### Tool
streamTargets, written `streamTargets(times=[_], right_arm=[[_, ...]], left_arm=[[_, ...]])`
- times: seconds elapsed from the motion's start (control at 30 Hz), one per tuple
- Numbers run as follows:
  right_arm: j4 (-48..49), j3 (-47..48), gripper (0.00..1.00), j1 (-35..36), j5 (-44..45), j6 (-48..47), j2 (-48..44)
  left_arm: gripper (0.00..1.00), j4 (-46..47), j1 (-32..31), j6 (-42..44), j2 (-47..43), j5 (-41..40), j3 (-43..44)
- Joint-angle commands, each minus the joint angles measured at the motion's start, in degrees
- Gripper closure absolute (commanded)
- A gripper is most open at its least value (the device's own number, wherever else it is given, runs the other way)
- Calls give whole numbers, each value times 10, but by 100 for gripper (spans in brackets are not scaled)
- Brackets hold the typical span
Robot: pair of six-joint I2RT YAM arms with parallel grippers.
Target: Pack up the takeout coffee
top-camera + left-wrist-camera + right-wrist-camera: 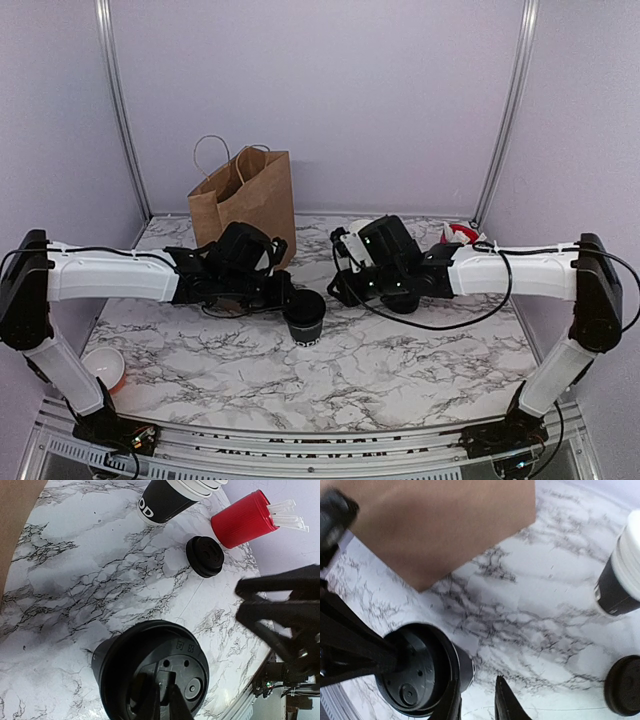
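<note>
The takeout coffee (304, 316), a black cup with white print and a black lid, stands upright on the marble table, mid-front. My left gripper (288, 298) is over it. In the left wrist view its fingertips (161, 700) are shut together and rest on the lid (165, 665). My right gripper (342, 288) is just right of the cup. In the right wrist view it (477, 702) is open and empty, its left finger beside the cup's wall (422, 675). The brown paper bag (245, 200) stands behind the left arm.
A stack of lidless black cups (167, 500), a loose black lid (205, 556) and a red cup of sachets (243, 520) stand at the back right. A pale bowl (103, 368) sits at the front left. The bag's side (445, 525) is close to the left wrist.
</note>
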Motion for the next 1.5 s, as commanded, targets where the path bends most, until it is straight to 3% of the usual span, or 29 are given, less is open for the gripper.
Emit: streamTargets(times=[0.0, 0.13, 0.4, 0.63, 0.93, 1.13, 1.47], right_arm=[[44, -54, 78, 13, -91, 33, 46], [40, -83, 77, 33, -65, 48, 46], [18, -80, 74, 29, 27, 51, -39], [47, -40, 70, 4, -26, 28, -20], [90, -65, 70, 3, -105, 61, 94], [86, -102, 71, 7, -66, 79, 24], [30, -44, 68, 33, -35, 54, 8]], left_arm=[[91, -31, -3, 16, 17, -2, 20], [91, -32, -3, 18, 26, 0, 25], [91, -37, -3, 29, 32, 4, 37], [91, -39, -3, 31, 35, 8, 42], [91, -41, -3, 35, 42, 7, 47], [91, -45, -3, 40, 36, 5, 49], [89, -64, 3, 46, -8, -1, 79]])
